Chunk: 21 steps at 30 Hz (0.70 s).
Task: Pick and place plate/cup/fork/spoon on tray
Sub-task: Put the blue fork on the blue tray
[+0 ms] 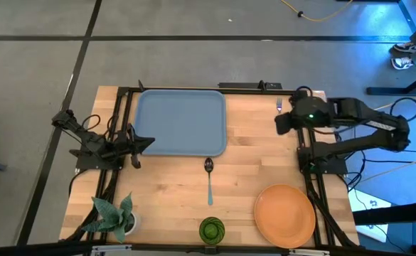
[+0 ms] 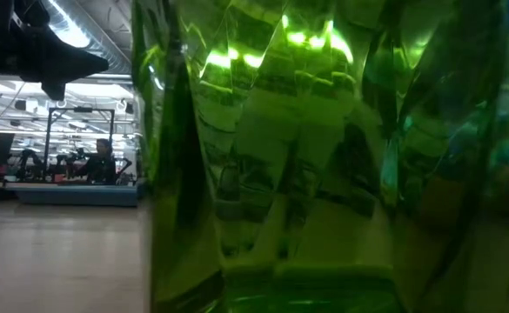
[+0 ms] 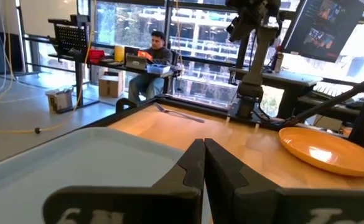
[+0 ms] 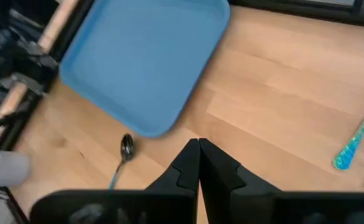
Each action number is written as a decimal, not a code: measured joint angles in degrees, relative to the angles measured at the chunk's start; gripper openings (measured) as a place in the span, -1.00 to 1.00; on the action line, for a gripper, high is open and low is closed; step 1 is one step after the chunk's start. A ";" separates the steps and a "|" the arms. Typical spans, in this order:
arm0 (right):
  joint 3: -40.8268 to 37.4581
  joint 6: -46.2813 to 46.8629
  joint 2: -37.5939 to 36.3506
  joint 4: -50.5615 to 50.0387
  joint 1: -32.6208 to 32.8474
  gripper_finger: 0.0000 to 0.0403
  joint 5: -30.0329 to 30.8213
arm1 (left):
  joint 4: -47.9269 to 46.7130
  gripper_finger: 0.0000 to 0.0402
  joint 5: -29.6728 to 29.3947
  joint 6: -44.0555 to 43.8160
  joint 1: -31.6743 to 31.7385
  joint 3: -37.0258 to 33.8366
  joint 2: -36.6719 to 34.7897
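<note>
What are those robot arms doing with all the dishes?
Nothing is being held yet. The right pincer is shut and hovers over the wood near the fork, by the right arm's base. The left pincer is shut too, waiting at the left edge of the tray, which has nothing on it. The spoon lies just below the tray, and the orange plate and green cup sit along the table's near edge.
</note>
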 joint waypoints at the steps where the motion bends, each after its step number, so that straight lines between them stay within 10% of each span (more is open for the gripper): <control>1: 0.92 0.01 1.38 -0.53 0.00 -0.94 -0.02 | 0.00 -1.00 0.00 0.90 -0.02 0.00 0.01; 21: 2.60 -1.91 19.62 -5.26 -16.48 -0.48 -4.28 | 0.04 -1.00 0.02 2.78 0.00 0.00 0.00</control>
